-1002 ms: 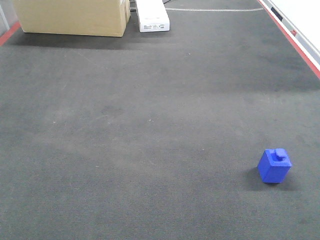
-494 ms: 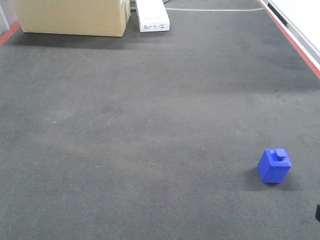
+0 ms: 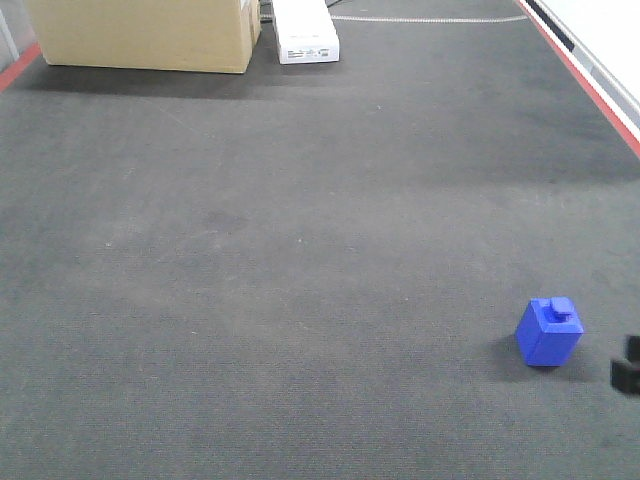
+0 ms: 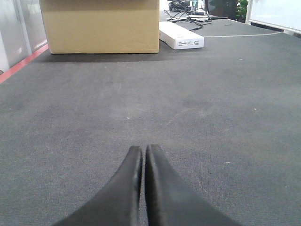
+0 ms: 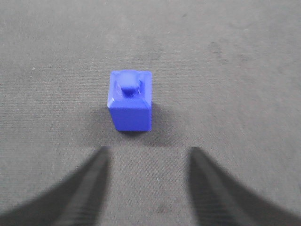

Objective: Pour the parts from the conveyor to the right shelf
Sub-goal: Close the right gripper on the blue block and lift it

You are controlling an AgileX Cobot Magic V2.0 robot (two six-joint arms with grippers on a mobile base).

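One bright-blue part (image 3: 549,332) with a small stud on top stands on the dark grey conveyor belt (image 3: 300,250) near the front right. It also shows in the right wrist view as the part (image 5: 131,100), just ahead of my right gripper (image 5: 148,153), which is open with bare belt between its blurred fingers. A dark bit of that gripper (image 3: 627,362) pokes in at the right edge of the front view, beside the part. My left gripper (image 4: 143,149) is shut, empty, well above the belt (image 4: 211,103). The right shelf is out of view.
A large cardboard box (image 3: 145,35) and a long white box (image 3: 305,32) stand at the far end of the belt. Thin red edges (image 3: 590,85) run along both sides. Cables lie beyond the white box (image 4: 181,36).
The right gripper has come in from the lower right edge of the front view and now sits next to the blue part. The part has not moved.
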